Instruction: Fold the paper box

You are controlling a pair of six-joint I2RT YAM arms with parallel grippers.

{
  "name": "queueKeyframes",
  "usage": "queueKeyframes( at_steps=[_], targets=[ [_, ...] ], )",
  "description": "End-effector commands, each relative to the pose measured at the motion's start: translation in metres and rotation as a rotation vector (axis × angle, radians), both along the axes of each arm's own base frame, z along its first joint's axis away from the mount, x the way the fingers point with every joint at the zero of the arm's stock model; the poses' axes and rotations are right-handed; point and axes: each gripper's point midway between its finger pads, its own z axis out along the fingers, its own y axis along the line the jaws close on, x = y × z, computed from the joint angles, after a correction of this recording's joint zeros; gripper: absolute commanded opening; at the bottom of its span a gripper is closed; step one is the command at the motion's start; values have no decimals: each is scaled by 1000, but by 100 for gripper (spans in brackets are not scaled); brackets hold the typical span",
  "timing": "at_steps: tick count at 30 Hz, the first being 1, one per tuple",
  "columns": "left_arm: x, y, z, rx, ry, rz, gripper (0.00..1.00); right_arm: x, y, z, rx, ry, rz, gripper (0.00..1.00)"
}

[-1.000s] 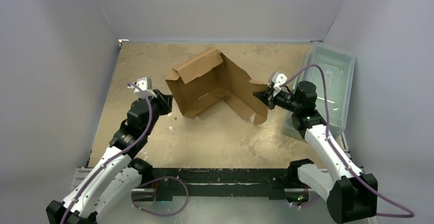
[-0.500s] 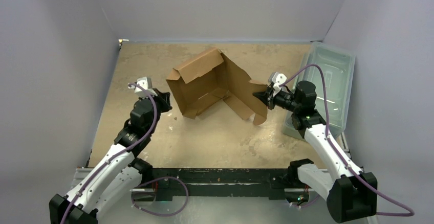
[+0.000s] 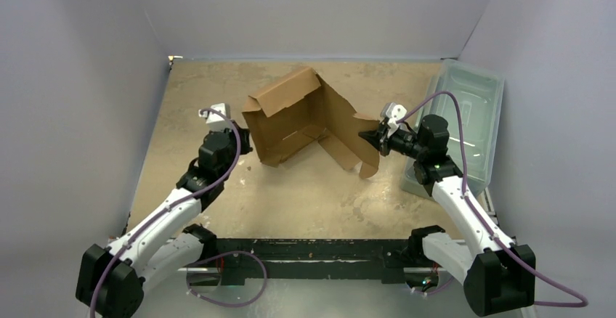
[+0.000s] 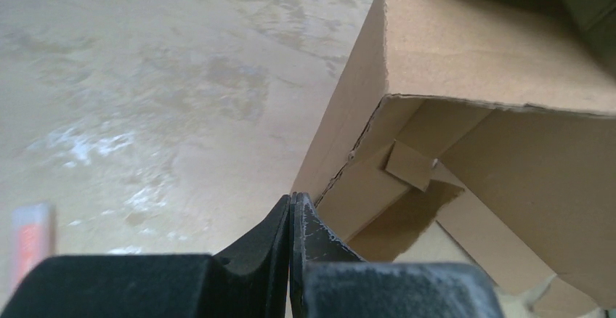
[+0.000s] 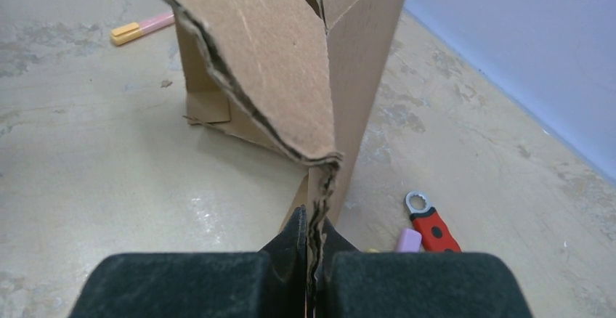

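The brown paper box (image 3: 290,96) stands half-formed at the table's middle, its walls up and its flaps spread. My left gripper (image 3: 245,142) is shut with nothing between its fingers. In the left wrist view its tips (image 4: 293,199) sit at the lower corner of the paper box's (image 4: 450,49) left wall. Whether they touch it is unclear. My right gripper (image 3: 368,135) is shut on the edge of the box's right flap. The right wrist view shows that ragged cardboard edge (image 5: 314,187) pinched between the jaws (image 5: 314,220).
A translucent plastic bin (image 3: 472,96) stands at the right edge. Past the held flap lie a red-handled wrench (image 5: 434,225) and a small purple block (image 5: 409,240). A pink and yellow marker (image 5: 142,29) lies farther off. Grey walls close in the table.
My left arm has swung right up to the box's left wall and its gripper has shut. The box's left wall has shifted slightly right. The right arm holds still.
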Motion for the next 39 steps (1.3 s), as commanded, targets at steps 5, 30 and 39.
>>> queueKeyframes(
  at_steps=[5,30,39],
  targets=[
    [27,-61,41,-117,-112,-231,0,-19,16,22,22,-66,154,0],
    [-24,-3,65,-30,-58,-86,16,23,-20,24,10,-58,-135,0],
    [-35,-48,155,132,-199,-439,40,20,-17,25,23,-50,-111,0]
  ],
)
